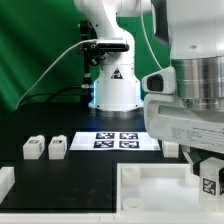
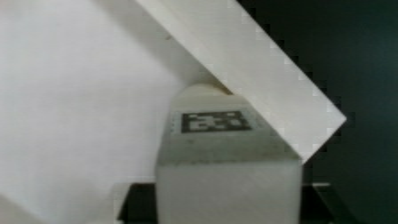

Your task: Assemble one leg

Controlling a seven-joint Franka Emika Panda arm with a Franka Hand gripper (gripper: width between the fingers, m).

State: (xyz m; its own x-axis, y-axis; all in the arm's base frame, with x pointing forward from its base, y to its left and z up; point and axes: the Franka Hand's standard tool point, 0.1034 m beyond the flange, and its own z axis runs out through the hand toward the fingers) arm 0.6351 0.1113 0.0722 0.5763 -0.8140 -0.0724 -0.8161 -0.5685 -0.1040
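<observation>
Four legs are visible in the exterior view. Two loose legs (image 1: pixel 33 148) (image 1: pixel 57 148) stand side by side on the black table (image 1: pixel 90 170), well toward that view's left. A third leg (image 1: pixel 210 180), tagged, sits at the gripper (image 1: pixel 208 172) over the large white tray (image 1: pixel 150 195). The wrist view shows this leg (image 2: pixel 222 155) against a raised tray wall (image 2: pixel 249 60). Whether the gripper's fingers clamp it cannot be determined. One marker board (image 1: pixel 115 140) carries four tags. No readable writing.
</observation>
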